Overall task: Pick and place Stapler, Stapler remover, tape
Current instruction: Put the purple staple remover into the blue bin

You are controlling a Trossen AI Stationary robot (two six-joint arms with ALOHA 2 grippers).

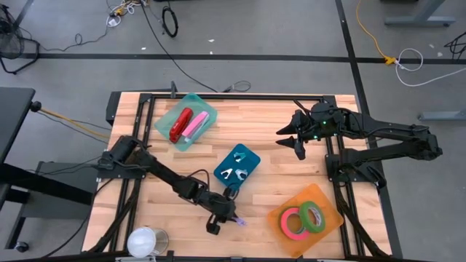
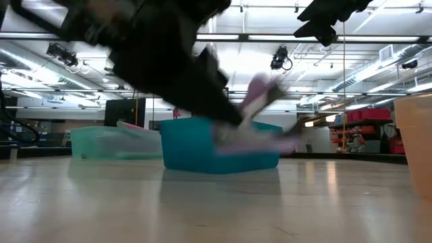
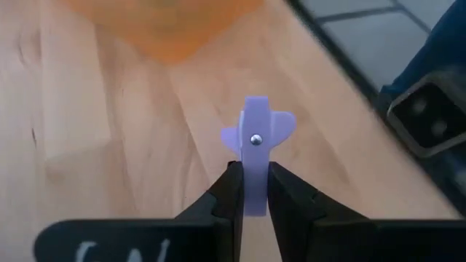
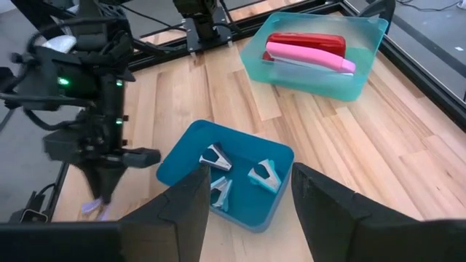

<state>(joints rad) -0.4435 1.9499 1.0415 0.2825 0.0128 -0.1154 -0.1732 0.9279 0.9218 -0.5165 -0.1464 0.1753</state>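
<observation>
Left gripper [image 3: 253,191] clenches a purple staple remover [image 3: 256,145] near the table's front edge; staplers [image 1: 188,124], other removers [image 1: 236,172] and tape rolls [image 1: 302,219] already sit binned, while right gripper [image 4: 247,191] waits open

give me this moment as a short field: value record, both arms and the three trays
left gripper: jaws shut on purple staple remover, near table's front edge
right gripper: jaws open, empty, above the table's right rear
blue tray: staple removers inside
teal tray: red stapler and pink stapler side by side
orange tray: pink tape roll, green tape roll
</observation>
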